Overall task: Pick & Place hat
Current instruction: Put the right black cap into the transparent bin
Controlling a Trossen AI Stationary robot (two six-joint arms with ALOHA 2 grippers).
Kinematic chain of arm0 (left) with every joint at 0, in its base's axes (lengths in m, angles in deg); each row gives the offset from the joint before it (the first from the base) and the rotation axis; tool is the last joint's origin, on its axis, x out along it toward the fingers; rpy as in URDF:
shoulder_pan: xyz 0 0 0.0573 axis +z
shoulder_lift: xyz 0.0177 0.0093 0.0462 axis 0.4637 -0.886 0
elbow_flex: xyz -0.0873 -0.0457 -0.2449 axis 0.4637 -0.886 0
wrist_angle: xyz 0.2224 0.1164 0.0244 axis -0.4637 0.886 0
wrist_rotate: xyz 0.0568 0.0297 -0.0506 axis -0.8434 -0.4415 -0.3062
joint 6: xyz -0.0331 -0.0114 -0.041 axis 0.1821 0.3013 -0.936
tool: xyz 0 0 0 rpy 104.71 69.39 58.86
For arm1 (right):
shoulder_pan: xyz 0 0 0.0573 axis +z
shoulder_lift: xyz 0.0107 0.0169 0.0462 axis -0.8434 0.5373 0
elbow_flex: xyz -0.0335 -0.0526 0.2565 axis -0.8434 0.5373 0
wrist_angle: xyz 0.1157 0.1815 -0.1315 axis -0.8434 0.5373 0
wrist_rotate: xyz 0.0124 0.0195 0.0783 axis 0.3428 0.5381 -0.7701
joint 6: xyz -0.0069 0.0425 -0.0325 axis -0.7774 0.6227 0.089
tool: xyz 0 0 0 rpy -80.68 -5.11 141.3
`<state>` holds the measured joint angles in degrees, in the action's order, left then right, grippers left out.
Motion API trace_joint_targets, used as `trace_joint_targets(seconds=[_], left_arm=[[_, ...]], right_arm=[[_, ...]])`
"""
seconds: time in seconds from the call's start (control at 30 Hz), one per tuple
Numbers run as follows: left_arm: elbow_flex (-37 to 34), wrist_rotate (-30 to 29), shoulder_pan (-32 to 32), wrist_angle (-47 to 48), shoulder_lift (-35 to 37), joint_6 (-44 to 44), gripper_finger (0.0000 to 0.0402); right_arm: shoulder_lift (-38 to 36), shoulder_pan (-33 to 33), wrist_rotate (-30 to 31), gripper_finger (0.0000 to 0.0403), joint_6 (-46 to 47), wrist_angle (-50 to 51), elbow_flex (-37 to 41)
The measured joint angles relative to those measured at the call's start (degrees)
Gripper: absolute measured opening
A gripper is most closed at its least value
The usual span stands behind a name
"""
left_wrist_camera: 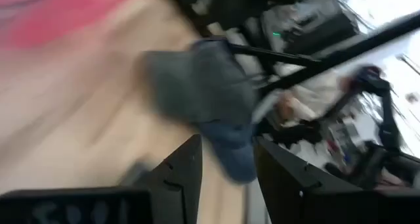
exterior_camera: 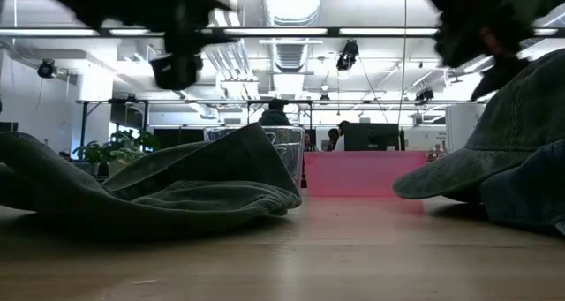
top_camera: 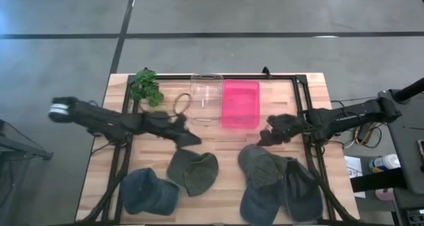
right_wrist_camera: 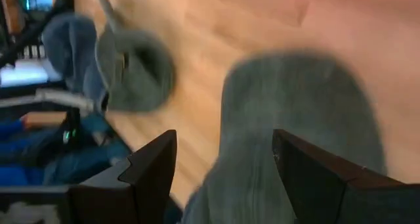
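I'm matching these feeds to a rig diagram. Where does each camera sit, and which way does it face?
High view: overhead, straight down; both arms, pink bin, caps.
Low view: table height, facing the room; olive cap, both arms overhead.
Left wrist view: past the open left gripper toward the right-side caps.
Right wrist view: past the open right gripper above a grey-green cap.
Shared: high and low both show the pink bin.

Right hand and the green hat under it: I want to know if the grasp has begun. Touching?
Apart. The low view shows the right hand in the air above the green hat.
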<state>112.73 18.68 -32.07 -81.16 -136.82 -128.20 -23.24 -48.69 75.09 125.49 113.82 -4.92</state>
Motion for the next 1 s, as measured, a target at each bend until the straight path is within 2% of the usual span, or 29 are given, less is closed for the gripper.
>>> trace_joint_targets(seconds=[0.1,0.27,0.4,0.5,0.6,0.8,1.0], left_arm=[[8.6,0.1,-1.4,1.8,-10.9,1.2,0.0131],[23.2,-0.2,-1.7,2.4,-24.6,3.6,0.0131],[33.0,0.0,-0.4,11.4,-34.6,5.5,0.0131],[40.8,-0.1,0.9,20.5,-40.5,6.6,0.0131],[46.9,-0.2,1.9,28.6,-46.2,7.9,0.0131],[55.1,2.3,3.1,29.5,-53.0,9.5,0.0131],[57.1,6.7,4.0,28.5,-55.7,10.6,0.0131]], right_arm=[[-0.9,8.5,1.9,0.0244,6.8,-1.5,0.0],[0.6,23.4,10.6,0.0244,20.2,-2.5,-0.3],[4.0,30.9,19.1,0.0244,27.2,-2.7,-0.3],[7.3,33.3,23.6,0.0244,30.4,-2.7,-0.3],[11.1,34.0,24.0,0.0244,31.6,-2.8,-0.3],[17.0,34.7,23.0,0.0244,31.8,-4.3,-0.2],[20.5,34.8,18.6,0.0244,32.6,-4.6,0.7]])
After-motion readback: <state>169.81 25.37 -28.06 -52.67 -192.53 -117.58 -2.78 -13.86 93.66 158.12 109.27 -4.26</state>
